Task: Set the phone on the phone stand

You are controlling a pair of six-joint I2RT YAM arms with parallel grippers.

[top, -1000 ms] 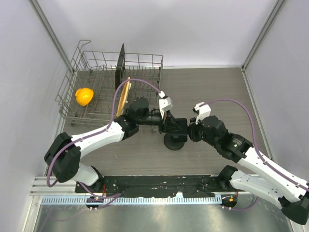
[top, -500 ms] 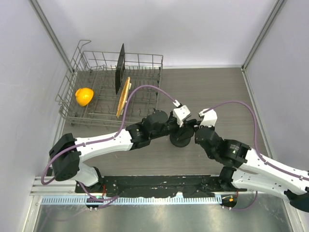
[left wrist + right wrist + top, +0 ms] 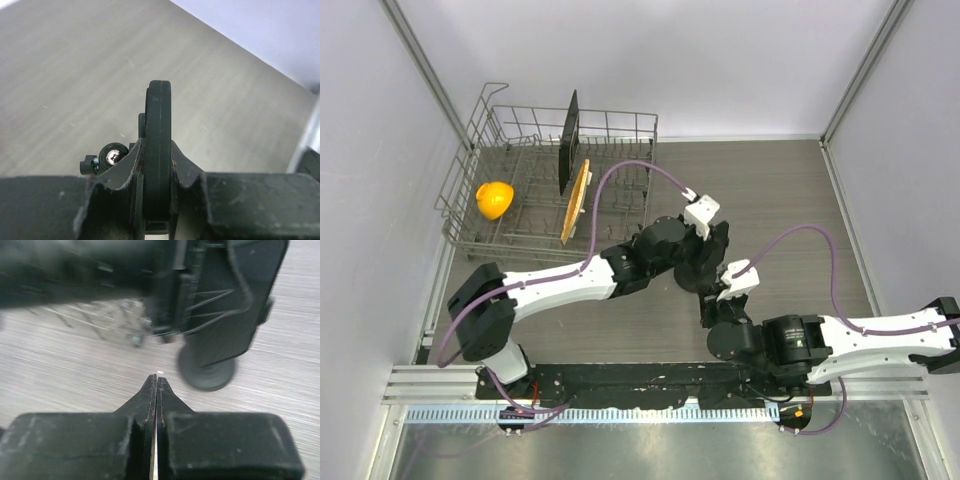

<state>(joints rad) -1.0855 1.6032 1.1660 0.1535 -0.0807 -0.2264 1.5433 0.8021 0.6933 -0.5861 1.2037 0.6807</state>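
Note:
My left gripper (image 3: 708, 256) reaches to the middle of the table. In the left wrist view it (image 3: 158, 150) is shut on a thin black slab seen edge-on, which I take for the phone (image 3: 158, 112). The phone stand's knob (image 3: 111, 156) shows just left of the slab. In the right wrist view the stand's round disc base (image 3: 207, 374) hangs above the table under the left gripper's ribbed finger (image 3: 225, 300). My right gripper (image 3: 156, 382) is shut and empty, a short way in front of the base. From above it (image 3: 708, 305) sits just below the left gripper.
A wire dish rack (image 3: 470, 205) stands at the back left. It holds an orange object (image 3: 494, 199), an upright black square plate (image 3: 568, 140) and a tan plate (image 3: 576, 203). Walls close in the table on three sides.
The left gripper has moved right and a little farther back. The right arm has drawn back towards the near edge, so its gripper now sits in front of the stand instead of beside it.

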